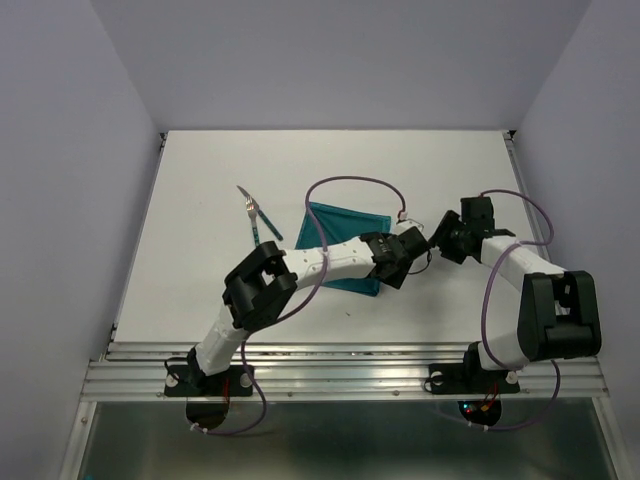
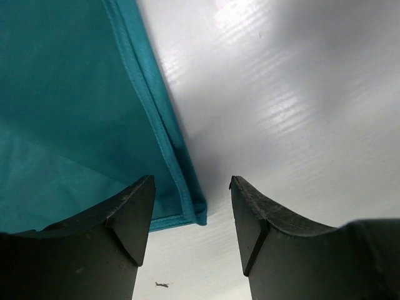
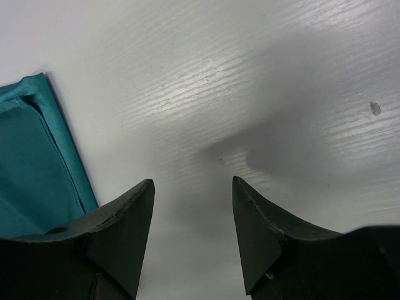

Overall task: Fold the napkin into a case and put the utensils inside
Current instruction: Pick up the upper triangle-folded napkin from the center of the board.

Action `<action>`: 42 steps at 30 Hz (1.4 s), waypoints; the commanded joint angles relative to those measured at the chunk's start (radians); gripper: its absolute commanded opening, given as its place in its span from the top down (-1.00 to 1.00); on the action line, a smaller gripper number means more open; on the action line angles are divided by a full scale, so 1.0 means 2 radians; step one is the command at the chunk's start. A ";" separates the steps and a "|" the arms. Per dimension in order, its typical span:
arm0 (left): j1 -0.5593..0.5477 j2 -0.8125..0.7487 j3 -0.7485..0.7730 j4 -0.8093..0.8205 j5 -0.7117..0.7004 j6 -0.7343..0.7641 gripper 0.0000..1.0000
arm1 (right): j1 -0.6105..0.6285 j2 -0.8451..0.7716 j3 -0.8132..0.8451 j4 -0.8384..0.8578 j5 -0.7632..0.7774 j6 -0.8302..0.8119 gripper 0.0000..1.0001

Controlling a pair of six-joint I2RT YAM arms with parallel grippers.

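The left tool (image 2: 192,185) hangs spread and empty over the teal-green cloth napkin (image 2: 69,94) corner. The right tool (image 3: 192,185) is spread and empty over the white table (image 3: 269,69).

I see a white table (image 1: 200,180) boxed in by pale lavender walls: a back wall (image 1: 340,60), a left wall (image 1: 60,200) and a right wall (image 1: 590,150). Ribbed aluminium rails (image 1: 340,372) run along its near edge. Soft glare sits on the tabletop.

1. The white left arm (image 1: 320,262) hides the near part of your teal-green square cloth napkin (image 1: 348,225).
2. The slim teal-handled metal utensils (image 1: 258,218) look too small for you to count.
3. Both wrist views crop the napkin.
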 commanded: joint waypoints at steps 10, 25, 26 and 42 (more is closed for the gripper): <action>-0.012 0.023 -0.012 -0.012 -0.025 0.027 0.02 | 0.001 -0.013 -0.003 0.008 -0.010 -0.013 -0.18; 0.011 0.007 -0.130 0.081 0.054 0.026 0.40 | 0.001 -0.012 -0.006 0.011 -0.011 -0.012 -0.18; 0.021 0.006 -0.137 0.097 0.063 0.026 0.45 | 0.001 -0.013 -0.007 0.011 -0.011 -0.012 -0.18; 0.066 -0.068 -0.226 0.181 0.138 0.068 1.00 | 0.022 0.017 -0.015 0.089 -0.168 0.017 -0.38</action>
